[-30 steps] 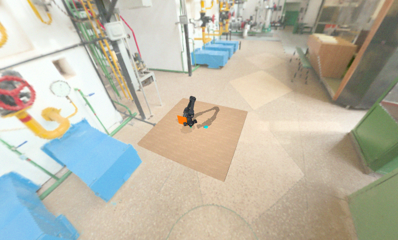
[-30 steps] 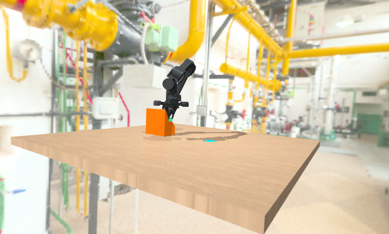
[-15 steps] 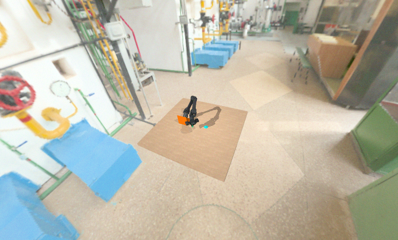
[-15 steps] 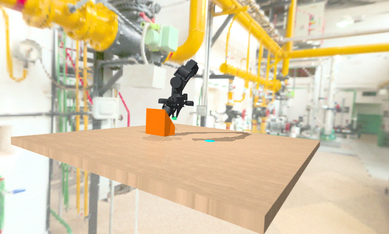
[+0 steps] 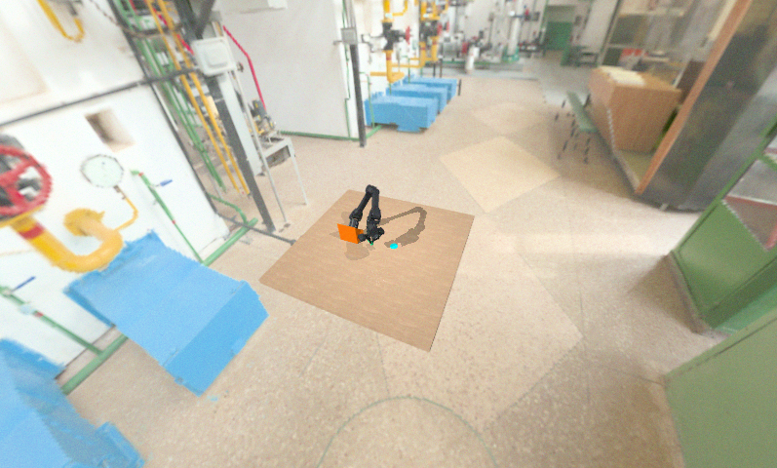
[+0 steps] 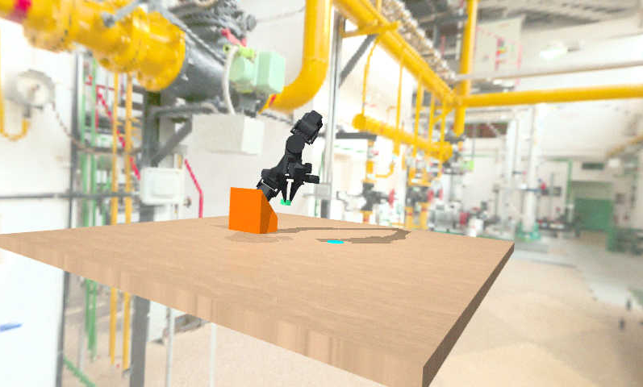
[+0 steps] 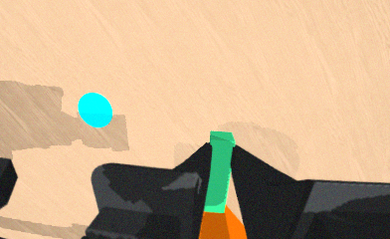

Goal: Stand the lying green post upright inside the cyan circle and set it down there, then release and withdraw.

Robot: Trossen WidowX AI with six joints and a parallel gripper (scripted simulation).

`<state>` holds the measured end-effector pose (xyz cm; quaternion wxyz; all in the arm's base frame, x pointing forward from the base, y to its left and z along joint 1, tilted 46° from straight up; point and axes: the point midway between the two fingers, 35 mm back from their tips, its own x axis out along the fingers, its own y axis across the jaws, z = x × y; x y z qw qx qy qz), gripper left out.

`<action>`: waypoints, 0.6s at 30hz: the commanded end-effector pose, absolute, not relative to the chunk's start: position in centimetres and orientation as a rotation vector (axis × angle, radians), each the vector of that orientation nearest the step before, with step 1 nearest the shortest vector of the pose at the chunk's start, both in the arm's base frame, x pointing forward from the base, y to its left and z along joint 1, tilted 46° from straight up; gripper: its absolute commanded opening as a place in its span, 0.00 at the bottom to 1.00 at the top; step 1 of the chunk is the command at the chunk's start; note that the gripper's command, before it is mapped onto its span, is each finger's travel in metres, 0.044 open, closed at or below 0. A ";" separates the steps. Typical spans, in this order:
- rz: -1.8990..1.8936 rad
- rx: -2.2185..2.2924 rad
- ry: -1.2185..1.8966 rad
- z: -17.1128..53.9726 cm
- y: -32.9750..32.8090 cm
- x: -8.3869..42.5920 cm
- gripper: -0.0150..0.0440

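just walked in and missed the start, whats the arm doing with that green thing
The black arm's gripper is shut on the green post and holds it in the air above the wooden table, next to the orange block. The cyan circle lies off to one side with nothing on it, so the post has yet to be set down there.
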<state>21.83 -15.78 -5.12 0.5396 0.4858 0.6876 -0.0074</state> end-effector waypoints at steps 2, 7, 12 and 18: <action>0.000 1.133 1.621 -4.3 -15.6 23.0 0.29; 0.012 1.123 1.614 -3.6 -15.2 23.9 0.29; 0.025 1.114 1.607 -2.9 -14.8 24.8 0.29; 0.042 1.103 1.599 -2.0 -14.2 25.8 0.29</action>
